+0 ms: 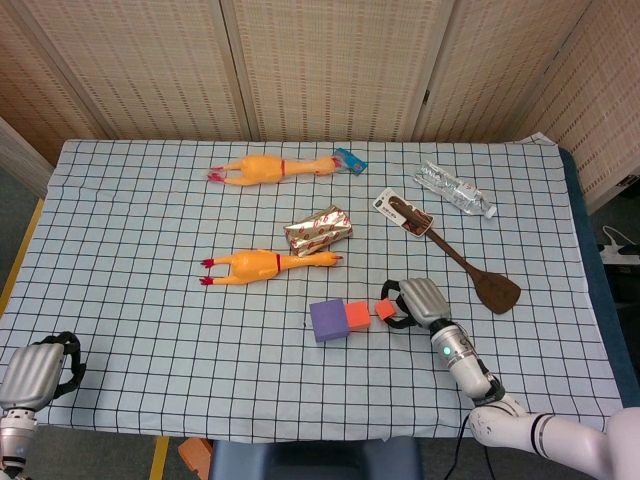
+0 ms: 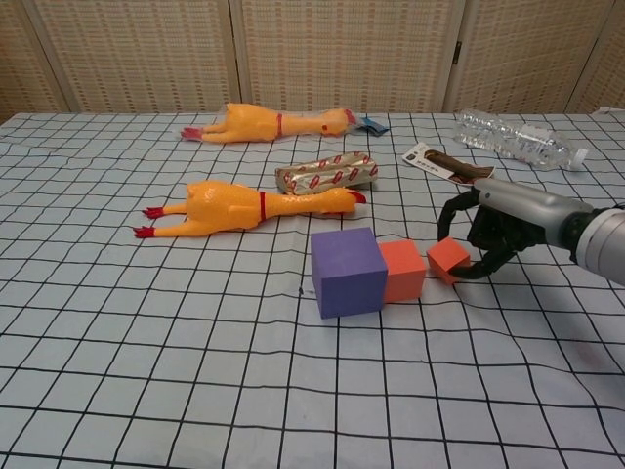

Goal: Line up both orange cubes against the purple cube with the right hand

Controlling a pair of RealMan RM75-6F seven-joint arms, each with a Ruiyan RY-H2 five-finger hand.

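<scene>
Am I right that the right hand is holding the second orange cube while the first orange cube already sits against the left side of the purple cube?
Not quite: the first orange cube sits against the purple cube's right side, as the chest view shows. The right hand does hold the second orange cube.

The purple cube (image 2: 348,271) is sitting flat on the checked cloth, with one orange cube (image 2: 402,270) resting flush against its right face. The second orange cube (image 2: 447,259), smaller-looking and tilted on an edge, is lying just beside the first one, a slight gap showing between them, with the right hand's (image 2: 493,231) fingers curling around it.
</scene>
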